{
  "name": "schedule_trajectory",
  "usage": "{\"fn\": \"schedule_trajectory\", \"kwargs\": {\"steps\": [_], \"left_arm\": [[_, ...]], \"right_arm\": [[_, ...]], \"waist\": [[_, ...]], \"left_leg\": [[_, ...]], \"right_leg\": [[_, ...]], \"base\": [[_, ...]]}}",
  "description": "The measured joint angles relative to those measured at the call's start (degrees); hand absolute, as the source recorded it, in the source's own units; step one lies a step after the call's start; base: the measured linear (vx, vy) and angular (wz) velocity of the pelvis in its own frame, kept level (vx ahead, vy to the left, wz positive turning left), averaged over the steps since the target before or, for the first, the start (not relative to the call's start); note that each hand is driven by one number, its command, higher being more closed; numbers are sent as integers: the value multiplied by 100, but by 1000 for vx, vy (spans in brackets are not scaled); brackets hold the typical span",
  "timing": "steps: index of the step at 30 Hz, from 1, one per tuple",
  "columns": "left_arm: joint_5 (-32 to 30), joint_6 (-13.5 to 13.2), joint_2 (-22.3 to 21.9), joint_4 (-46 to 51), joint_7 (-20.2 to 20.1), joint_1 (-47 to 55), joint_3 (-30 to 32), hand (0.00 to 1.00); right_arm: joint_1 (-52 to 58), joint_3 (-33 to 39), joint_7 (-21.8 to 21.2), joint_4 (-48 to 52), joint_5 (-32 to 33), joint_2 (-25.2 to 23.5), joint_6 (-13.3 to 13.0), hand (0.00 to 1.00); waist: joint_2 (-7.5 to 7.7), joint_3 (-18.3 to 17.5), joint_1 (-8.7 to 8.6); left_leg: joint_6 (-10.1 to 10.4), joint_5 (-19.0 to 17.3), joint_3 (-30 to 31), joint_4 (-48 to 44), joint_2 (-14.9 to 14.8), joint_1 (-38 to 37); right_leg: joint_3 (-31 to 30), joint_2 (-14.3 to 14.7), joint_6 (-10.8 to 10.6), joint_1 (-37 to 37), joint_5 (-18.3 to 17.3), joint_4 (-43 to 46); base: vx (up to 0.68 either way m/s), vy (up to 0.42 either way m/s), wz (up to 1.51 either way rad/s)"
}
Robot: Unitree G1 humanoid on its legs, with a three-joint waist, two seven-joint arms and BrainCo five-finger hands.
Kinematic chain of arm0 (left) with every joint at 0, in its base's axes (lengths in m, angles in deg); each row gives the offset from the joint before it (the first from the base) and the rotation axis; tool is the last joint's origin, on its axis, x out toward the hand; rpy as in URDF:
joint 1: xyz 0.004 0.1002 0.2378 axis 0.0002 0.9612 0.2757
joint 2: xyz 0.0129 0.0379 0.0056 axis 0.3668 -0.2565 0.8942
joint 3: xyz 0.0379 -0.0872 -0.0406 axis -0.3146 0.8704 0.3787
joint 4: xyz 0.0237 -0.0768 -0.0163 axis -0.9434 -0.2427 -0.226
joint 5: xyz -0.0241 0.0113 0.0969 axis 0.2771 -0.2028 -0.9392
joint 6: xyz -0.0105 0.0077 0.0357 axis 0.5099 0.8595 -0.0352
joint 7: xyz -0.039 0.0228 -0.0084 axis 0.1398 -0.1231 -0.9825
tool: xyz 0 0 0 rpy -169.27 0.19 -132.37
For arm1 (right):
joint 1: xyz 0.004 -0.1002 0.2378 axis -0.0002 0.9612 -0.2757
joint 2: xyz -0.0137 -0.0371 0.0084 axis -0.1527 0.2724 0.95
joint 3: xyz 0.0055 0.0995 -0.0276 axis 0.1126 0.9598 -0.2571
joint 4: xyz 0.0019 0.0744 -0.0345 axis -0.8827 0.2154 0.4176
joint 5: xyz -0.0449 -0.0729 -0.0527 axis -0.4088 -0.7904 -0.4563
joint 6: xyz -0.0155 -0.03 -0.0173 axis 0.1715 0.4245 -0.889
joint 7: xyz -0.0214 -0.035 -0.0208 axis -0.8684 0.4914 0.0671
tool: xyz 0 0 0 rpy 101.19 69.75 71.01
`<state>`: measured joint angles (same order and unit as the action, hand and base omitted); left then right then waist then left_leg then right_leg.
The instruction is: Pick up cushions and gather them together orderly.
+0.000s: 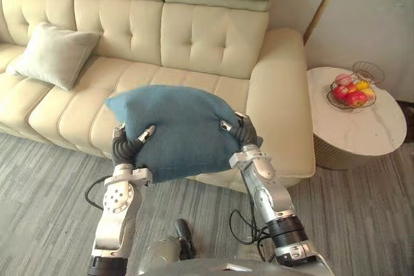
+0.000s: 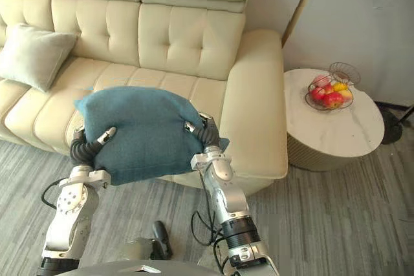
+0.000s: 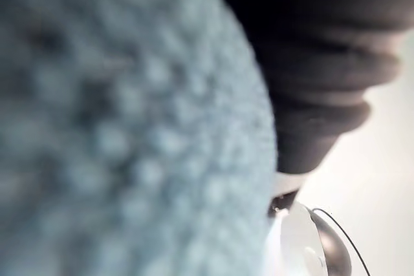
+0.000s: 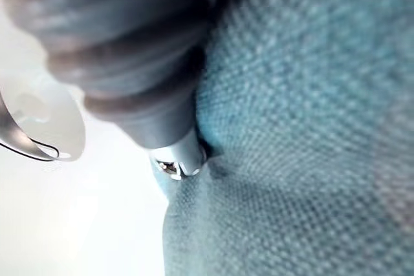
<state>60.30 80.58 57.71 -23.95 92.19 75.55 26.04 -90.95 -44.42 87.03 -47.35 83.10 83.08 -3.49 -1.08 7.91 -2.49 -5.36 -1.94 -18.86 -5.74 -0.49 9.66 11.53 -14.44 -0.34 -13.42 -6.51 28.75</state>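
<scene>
Between the left hand [image 1: 126,145] and the right hand [image 1: 244,130], a blue cushion [image 1: 181,127] is held up before the sofa [image 1: 194,37] — thumbs pinched onto its near face, fingers hidden behind. The wrist views add its weave [image 3: 116,127] pressed tight against each hand. A grey cushion [image 1: 55,53] lies on the sofa far left of the left hand — a fruit basket [image 1: 350,92] sits on the round surface [image 1: 375,130], right of the right hand.

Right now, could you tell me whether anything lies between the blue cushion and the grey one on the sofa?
Nothing visible does. The blue cushion, gripped by the left hand and right hand, hangs at the front of the sofa; bare seat runs to the grey cushion.
</scene>
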Motion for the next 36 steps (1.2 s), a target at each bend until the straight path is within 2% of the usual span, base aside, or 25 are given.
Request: {"fn": "schedule_trajectory", "kwargs": {"steps": [1, 2, 3, 4, 5, 6, 8, 9, 12, 13, 15, 18, 19, 21, 22, 24, 25, 26, 27, 28, 29, 30, 31, 33, 36], "left_arm": [[-1, 1, 5, -29, -28, 0, -1, 100], [-2, 1, 8, -31, -40, 0, -1, 100], [-5, 1, 9, -32, -56, 0, -1, 100], [-11, 3, 56, -29, -67, -54, 3, 100], [-12, 9, 48, -34, -75, -85, -8, 100], [-19, 44, 62, -76, -89, -100, -60, 100], [-122, 73, 78, -80, -199, -56, -244, 100], [-128, 74, 105, -51, -226, -59, -315, 100], [-126, 75, 65, -50, -244, 10, -511, 100], [-112, 76, 43, -34, -287, 121, -581, 100], [-108, 80, -70, -24, -326, 218, -622, 100], [-11, 108, -221, -18, -407, 358, -697, 100], [14, 108, -249, -8, -427, 364, -773, 100], [14, 108, -297, 88, -432, 366, -846, 100], [13, 108, -369, 108, -451, 343, -860, 100], [13, 108, -444, 119, -459, 342, -903, 100], [12, 108, -500, 199, -465, 366, -964, 100], [11, 109, -573, 320, -474, 450, -1031, 100], [10, 108, -614, 387, -477, 536, -1063, 100], [8, 113, -509, 354, -469, 592, -1044, 100], [7, 112, -463, 369, -452, 622, -1034, 100], [7, 111, -349, 371, -441, 634, -1006, 100], [7, 111, -331, 372, -427, 649, -973, 100], [11, 111, -273, 403, -418, 857, -886, 100], [10, 111, -222, 417, -427, 1052, -925, 100]], "right_arm": [[1, 22, -10, 0, 5, -1, 0, 100], [1, 30, -12, 0, 6, 0, 0, 100], [6, 36, -14, -1, 7, -4, 0, 100], [41, 68, -24, 42, 12, -51, -7, 100], [62, 85, -34, 69, 14, -34, -19, 100], [134, 99, -34, 38, 17, -38, -26, 100], [332, 207, -41, 78, 21, -23, -27, 100], [415, 235, -41, 135, 21, -19, -28, 100], [968, 277, -37, 564, 138, -2, -27, 100], [1187, 282, -34, 729, 139, 1, -26, 100], [1424, 290, -13, 985, 144, 36, -25, 100], [1954, 308, 12, 1614, 179, 146, -21, 100], [2106, 412, 24, 1920, 179, 143, -22, 100], [2122, 489, 46, 2114, 178, 142, -26, 100], [2122, 550, 67, 2178, 179, 142, -59, 100], [2152, 605, 132, 2269, 181, 136, -59, 100], [2230, 640, 147, 2354, 179, 139, -123, 100], [2322, 646, 149, 2387, 180, 167, -172, 100], [2371, 640, 149, 2393, 180, 193, -173, 100], [2387, 613, 146, 2041, 173, -30, -136, 100], [2397, 596, 145, 1955, 172, -128, -120, 100], [2404, 546, 145, 1801, 167, -305, -117, 100], [2402, 518, 145, 1752, 153, -352, -109, 100], [2418, 387, 126, 1612, 114, -429, 3, 100], [2474, 382, 81, 1497, 89, -431, 24, 100]], "waist": [[-8, 6, -2], [-16, 12, -14], [-26, 18, -53], [121, 33, -197], [99, 55, -246], [171, 88, -272], [69, 52, -401], [78, 49, -402], [54, 27, -393], [23, 1, -378], [11, -1, -328], [-22, -14, -202], [-75, -45, -133], [-111, -68, -105], [-108, -67, -76], [-101, -64, -70], [-144, -97, -60], [-299, -190, -22], [-429, -273, 50], [-261, -365, 64], [-188, -378, 132], [-21, -386, 162], [-7, -389, 174], [63, -389, 255], [193, -411, 266]], "left_leg": [[3, 0, 16, 336, 0, -97], [8, -3, 16, 456, 2, -137], [92, -48, 14, 741, 36, -246], [55, -112, 17, 508, 199, -259], [37, 61, -5, 481, 181, -259], [-62, 190, -5, 462, 318, -393], [56, 95, 112, 510, 350, -470], [87, 75, 154, 474, 349, -466], [328, -262, 325, 170, 238, -471], [579, -445, 289, -260, 74, -396], [744, -748, 225, -1680, -293, 92], [745, -622, -109, -4026, -980, 761], [640, -711, -172, -4359, -1290, 888], [599, -806, -180, -4265, -1521, 1000], [609, -876, -212, -3965, -1643, 1035], [609, -876, -299, -3178, -1700, 952], [647, -682, -265, -2244, -1639, 833], [673, 89, 106, -1212, -1573, 599], [698, 746, 406, -889, -1600, 489], [1365, 408, 748, -917, -1329, 334], [1377, 386, 875, -932, -1215, 316], [1365, 322, 1198, -996, -1031, 322], [1357, 214, 1208, -1020, -1015, 311], [1362, -67, 899, -1004, -1067, 109], [1369, -326, 483, -1001, -1101, -57]], "right_leg": [[49, 400, -41, -141, -145, -106], [96, 558, -22, -182, -164, -210], [214, 865, -8, -258, -159, -549], [270, 939, 5, -284, -159, -1042], [323, 969, -3, -266, -157, -1125], [199, 924, 57, -305, 20, -1126], [98, 1018, 51, -286, 167, -1312], [-12, 1080, 136, -285, 228, -1356], [222, 1087, 166, 14, 325, -1551], [336, 1141, 197, 204, 363, -1715], [348, 1270, 225, 443, 366, -1877], [301, 1374, 337, 1067, 290, -2126], [206, 1366, 386, 1247, 256, -2173], [80, 1277, 367, 1351, 242, -2228], [-26, 1147, 338, 1421, 221, -2232], [-100, 881, 242, 1564, 163, -2230], [-181, 709, 30, 1624, 45, -2168], [-329, 682, -246, 1618, -111, -2104], [-461, 705, -430, 1607, -226, -2082], [-766, 467, -668, 1578, -386, -2027], [-816, 396, -651, 1490, -342, -1949], [-960, 247, -648, 1456, -305, -1933], [-1046, 229, -670, 1430, -239, -1941], [-1416, 233, -750, 1351, -21, -2026], [-1845, 201, -753, 1221, 132, -2220]], "base": [[56, 20, 45], [66, -1, 20], [130, 4, 33], [174, -27, 39], [144, -58, 43], [96, -79, 41], [141, -35, 45], [274, -73, 40], [333, -123, 37], [288, -114, 20], [368, -173, -4], [335, -54, -35], [328, 56, -49], [270, 136, -43], [270, 240, -43], [223, 273, -26], [256, 393, -25], [258, 439, -46], [301, 567, -67], [205, 414, -66], [193, 361, -53], [78, 115, -31], [77, 159, -34], [25, 166, -78], [-48, 75, -98]]}}
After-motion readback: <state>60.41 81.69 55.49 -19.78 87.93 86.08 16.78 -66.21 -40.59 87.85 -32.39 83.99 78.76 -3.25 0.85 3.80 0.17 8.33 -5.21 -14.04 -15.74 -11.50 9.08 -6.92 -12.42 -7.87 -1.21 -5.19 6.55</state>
